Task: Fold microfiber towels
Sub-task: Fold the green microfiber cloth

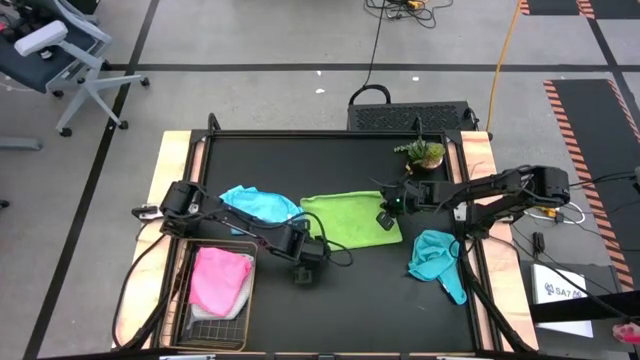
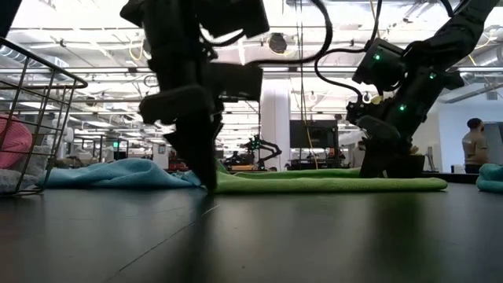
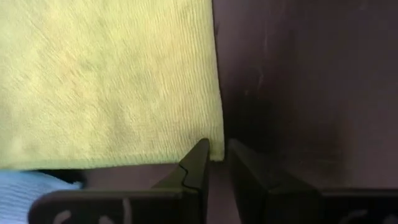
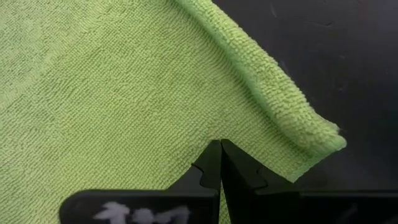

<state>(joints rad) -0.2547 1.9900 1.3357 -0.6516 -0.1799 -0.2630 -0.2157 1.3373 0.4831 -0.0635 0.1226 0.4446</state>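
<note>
table [image 1: 330,310]: black top with pale wooden side edges, seen from above; both arms reach in over it.
wire basket [image 1: 243,300]: at the near left corner of the table, holding the pink towel [image 1: 218,280], bunched up, with a pale cloth under its edge.
lime green towel [image 1: 345,215]: spread flat at the middle of the table, one far-side corner rolled over on itself in the right wrist view [image 4: 298,118].
light blue towel [image 1: 258,203]: crumpled, lying just left of the lime green towel and touching its edge.
teal towel [image 1: 437,258]: crumpled at the right side of the table, near the right edge, a little apart from the green one.
left gripper [image 3: 214,163]: down at the near left corner of the lime green towel, fingers narrowly parted with the corner's tip between them; whether they actually pinch it, cannot tell.
right gripper [image 4: 221,160]: resting on the lime green towel near its right edge, fingers pressed together, nothing seen between them.
potted plant [image 1: 425,153]: small, green, at the far right of the table.
writing: a white sheet off the right edge of the table [image 1: 562,290] carries dark print, too small to read.
person [image 2: 474,145]: stands far back in the room, at the right in the low view.
</note>
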